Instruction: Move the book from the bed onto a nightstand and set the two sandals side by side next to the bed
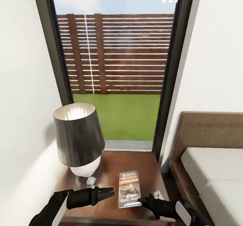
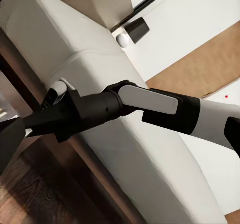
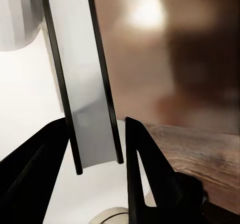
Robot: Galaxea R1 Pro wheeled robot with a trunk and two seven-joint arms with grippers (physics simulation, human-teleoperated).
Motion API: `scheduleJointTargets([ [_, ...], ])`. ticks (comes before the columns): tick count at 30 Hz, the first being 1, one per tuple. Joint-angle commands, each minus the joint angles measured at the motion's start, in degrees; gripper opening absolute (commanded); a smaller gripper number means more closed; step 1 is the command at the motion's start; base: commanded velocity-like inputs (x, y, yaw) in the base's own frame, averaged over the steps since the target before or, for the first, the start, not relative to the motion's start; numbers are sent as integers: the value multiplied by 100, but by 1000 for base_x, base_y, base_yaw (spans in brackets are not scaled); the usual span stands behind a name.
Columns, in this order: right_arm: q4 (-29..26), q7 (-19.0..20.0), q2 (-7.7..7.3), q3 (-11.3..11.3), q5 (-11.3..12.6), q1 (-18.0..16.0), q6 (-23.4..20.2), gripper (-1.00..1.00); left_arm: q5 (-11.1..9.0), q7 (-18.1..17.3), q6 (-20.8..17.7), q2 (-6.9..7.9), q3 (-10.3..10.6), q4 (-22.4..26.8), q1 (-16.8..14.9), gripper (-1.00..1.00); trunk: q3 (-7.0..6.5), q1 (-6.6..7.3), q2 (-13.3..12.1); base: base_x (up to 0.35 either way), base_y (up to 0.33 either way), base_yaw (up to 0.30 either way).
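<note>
Room: You face a tall dark-framed window (image 1: 114, 67) between white walls, with green grass and a brown slat fence outside.
Bed: The bed (image 1: 209, 165) sits to your right, its wooden headboard against the wall and its off-white mattress bare at this end.
Nightstand: The nightstand (image 1: 141, 165) is right in front of you, just beside the bed. Its dark wood top is shiny, with some free space between the lamp and the book.
Lamp: A lamp (image 1: 79, 140) with a dark shade stands on the left part of the top.
Book: The book (image 1: 130, 189) seems to lie flat on the nightstand, its cover facing up and its long side pointing away from you. I cannot tell if its underside touches the wood.
Right gripper: Your right gripper (image 1: 142, 201) is at the book's lower right corner. In the right wrist view its two fingers (image 3: 145, 169) sit on either side of the thin book, clamped on it or very nearly.
Left gripper: Your left gripper (image 1: 108, 193) hovers just left of the book with its fingers wide open, holding nothing.
Key fact: The right arm has the book, so letting go is its job. The book is already flat, so it won't tip over when you open the fingers.
Sandals: They still need doing.
</note>
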State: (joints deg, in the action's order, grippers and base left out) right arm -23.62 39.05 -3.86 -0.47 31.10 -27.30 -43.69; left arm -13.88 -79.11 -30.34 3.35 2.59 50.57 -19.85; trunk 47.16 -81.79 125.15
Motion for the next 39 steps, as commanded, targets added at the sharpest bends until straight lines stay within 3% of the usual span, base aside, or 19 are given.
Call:
scheduleJointTargets([
  [1, -3, 7, -1, -6, 25, -3, -34, -100, -45, 1, -60, 7, 23, 0, -3, 100, 24, -22, 44, 0, 0, 0],
  [7, -2, 7, -1, -6, 24, -3, -34, -100, -45, 1, -60, 8, 23, 1, -3, 100, 42, -44, 84, 0, 0, 0],
  [14, -3, 7, -1, -6, 23, -3, -34, -100, -45, 1, -60, 8, 23, 2, -2, 100, 168, -197, 365, 0, 0, 0],
  [23, -3, 7, -1, -6, 25, -3, -34, -100, -45, 8, -68, 8, 7, -8, -2, 100, 168, -197, 365, 5, 0, 0],
  [39, -3, 7, -1, -6, 25, -3, -34, -100, -45, 16, -60, 8, 5, -117, -5, 100, 168, -197, 365, 156, 0, 0],
])
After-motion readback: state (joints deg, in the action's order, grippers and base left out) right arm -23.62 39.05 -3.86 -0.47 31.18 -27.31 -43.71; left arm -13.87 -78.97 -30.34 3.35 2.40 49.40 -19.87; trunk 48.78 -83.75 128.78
